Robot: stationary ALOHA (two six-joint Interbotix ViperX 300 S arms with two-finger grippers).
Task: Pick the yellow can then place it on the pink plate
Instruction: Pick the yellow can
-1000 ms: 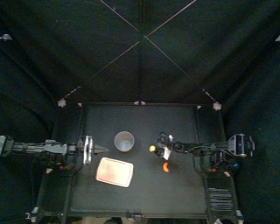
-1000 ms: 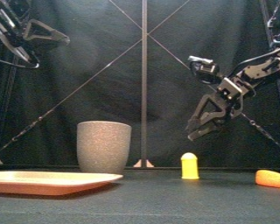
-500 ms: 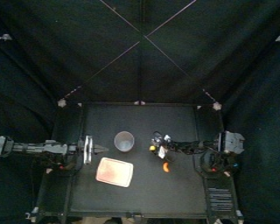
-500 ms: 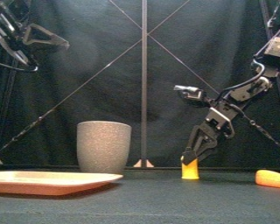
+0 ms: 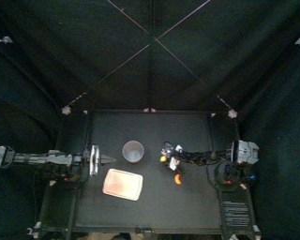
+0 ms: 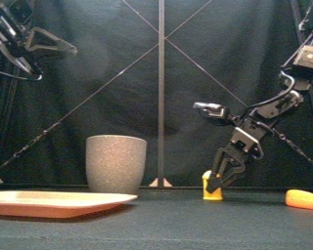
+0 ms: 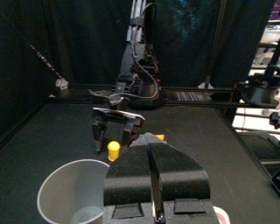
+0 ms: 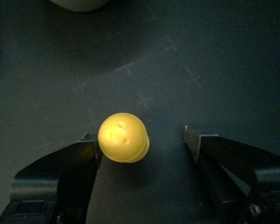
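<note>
R arm in from the right, right gripper (image 6: 222, 179) down at table (image 5: 178, 127) lvl, tilted, jaws spread and straddling the yellow can (image 6: 209, 192); nothing clamped, can upright on the table surface; right wrist view: can (image 8: 122, 137) sits off-centre between the jaws, one pad just beside or touching it (can't tell which), the other pad clearly apart w/ a gap of bare table; so R effector = released, not gripping; top view: can (image 5: 164, 159) approx mid-table, just right of the grey cup (image 5: 132, 150), R gripper (image 5: 169, 155) over it; pink tray (image 5: 123, 184) lies flat toward the front, left of centre, well apart from the can, nothing on it; front view: tray (image 6: 55, 202) at the near left, cup (image 6: 116, 162) upright behind it, can to the right of the cup, partly hidden by the R jaws; orange toy (image 6: 304, 199) lying on the table at far right, apart from the can, untouched; L arm parked on the left side, left gripper (image 6: 28, 44) held high above the table, clear of everything; left wrist view: L jaws pressed together w/ only a thin slit, holding nothing, left gripper (image 7: 154, 175) pointing at the cup (image 7: 73, 192) and, beyond it, the can (image 7: 112, 149) under the R gripper (image 7: 119, 127).
</note>
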